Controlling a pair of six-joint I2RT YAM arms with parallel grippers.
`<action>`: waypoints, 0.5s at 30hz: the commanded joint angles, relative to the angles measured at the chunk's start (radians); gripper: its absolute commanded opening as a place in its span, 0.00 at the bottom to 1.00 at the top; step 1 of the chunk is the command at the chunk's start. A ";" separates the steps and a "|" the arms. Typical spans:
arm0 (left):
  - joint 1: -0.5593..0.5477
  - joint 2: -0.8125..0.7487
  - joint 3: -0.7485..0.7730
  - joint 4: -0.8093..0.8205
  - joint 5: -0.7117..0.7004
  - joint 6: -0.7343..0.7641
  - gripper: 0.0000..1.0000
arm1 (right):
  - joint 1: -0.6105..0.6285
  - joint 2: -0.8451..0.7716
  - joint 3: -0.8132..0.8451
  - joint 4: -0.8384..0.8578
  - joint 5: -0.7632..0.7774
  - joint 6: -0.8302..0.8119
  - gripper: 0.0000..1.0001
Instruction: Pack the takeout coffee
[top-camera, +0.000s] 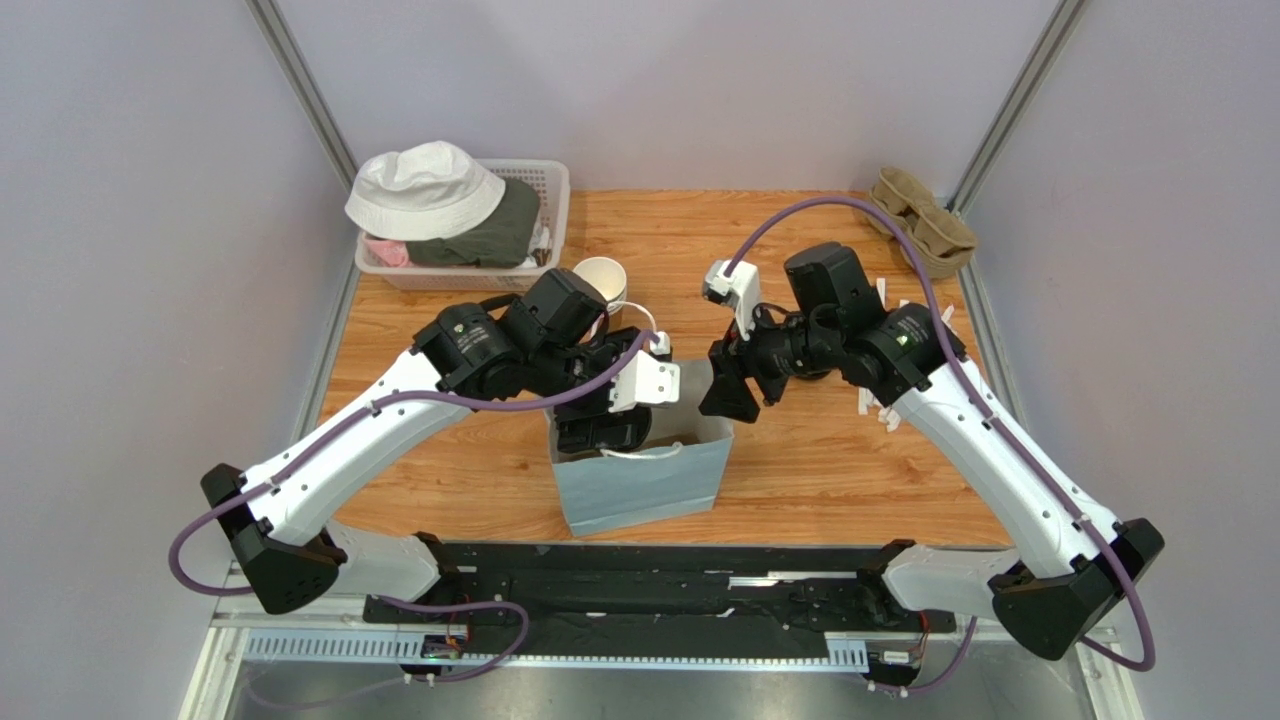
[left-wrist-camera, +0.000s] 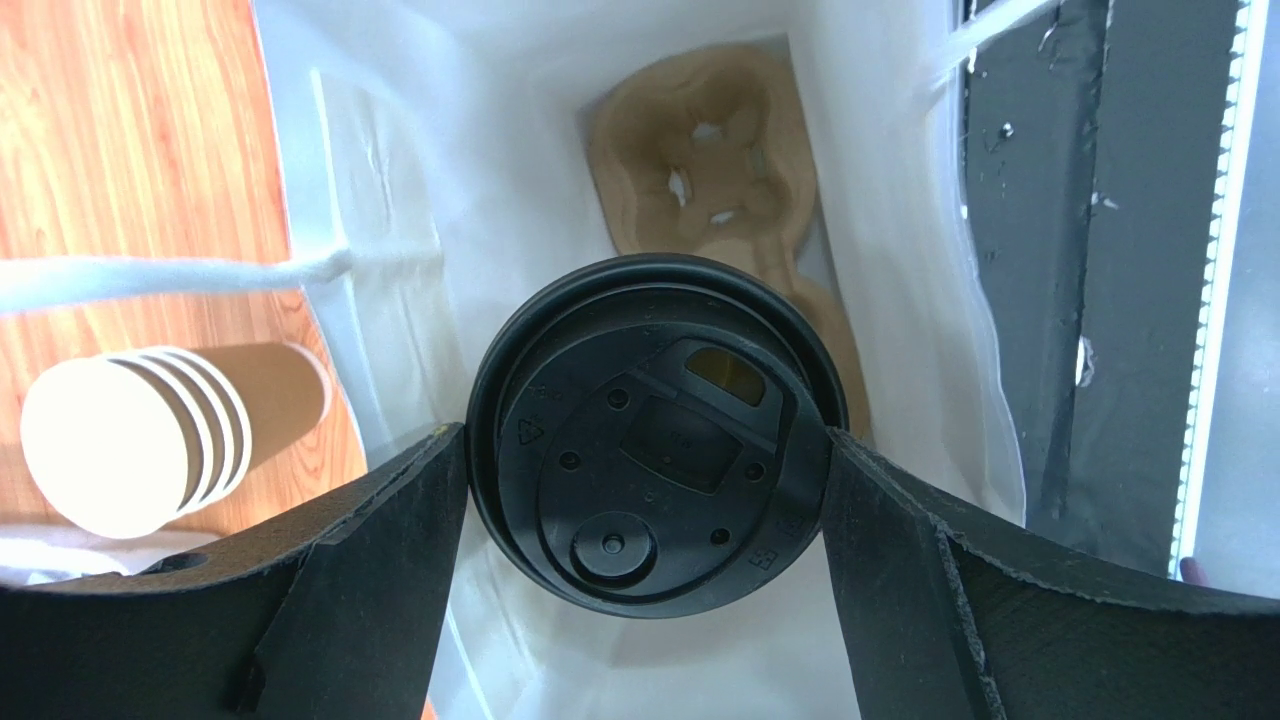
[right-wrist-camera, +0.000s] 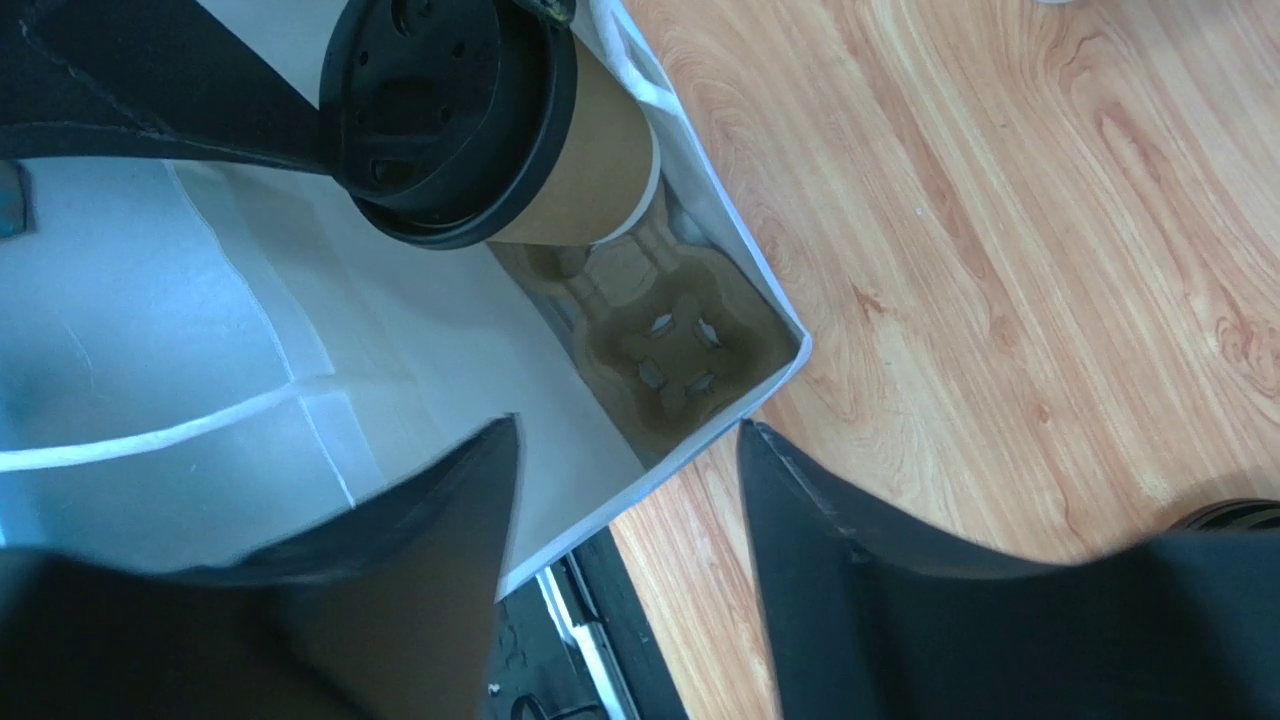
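The takeout coffee (left-wrist-camera: 649, 435), a brown paper cup with a round black lid, is held between my left gripper's (left-wrist-camera: 646, 438) two fingers, inside the mouth of the white paper bag (left-wrist-camera: 451, 135). The right wrist view shows the cup (right-wrist-camera: 466, 113) tilted above a cardboard cup carrier (right-wrist-camera: 661, 338) lying in the bag's bottom. In the top view my left gripper (top-camera: 624, 420) is over the bag (top-camera: 646, 488) and hides the cup. My right gripper (right-wrist-camera: 628, 428) is open, with the bag's rim passing between its fingers, at the bag's right side (top-camera: 729, 393).
A stack of lidless paper cups (top-camera: 601, 278) stands just behind the bag and also shows in the left wrist view (left-wrist-camera: 150, 435). A white basket (top-camera: 549, 188) with a white hat is at the back left. Cardboard carriers (top-camera: 920, 218) lie at the back right.
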 joint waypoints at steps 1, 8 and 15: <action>0.004 -0.043 -0.022 0.055 0.056 -0.012 0.14 | 0.000 0.030 0.098 0.013 -0.009 -0.072 0.67; 0.005 -0.047 -0.042 0.072 0.069 -0.030 0.13 | -0.002 0.068 0.138 0.111 -0.007 -0.066 0.77; 0.005 -0.049 -0.068 0.073 0.073 -0.023 0.13 | 0.000 0.132 0.161 0.204 0.002 -0.064 0.77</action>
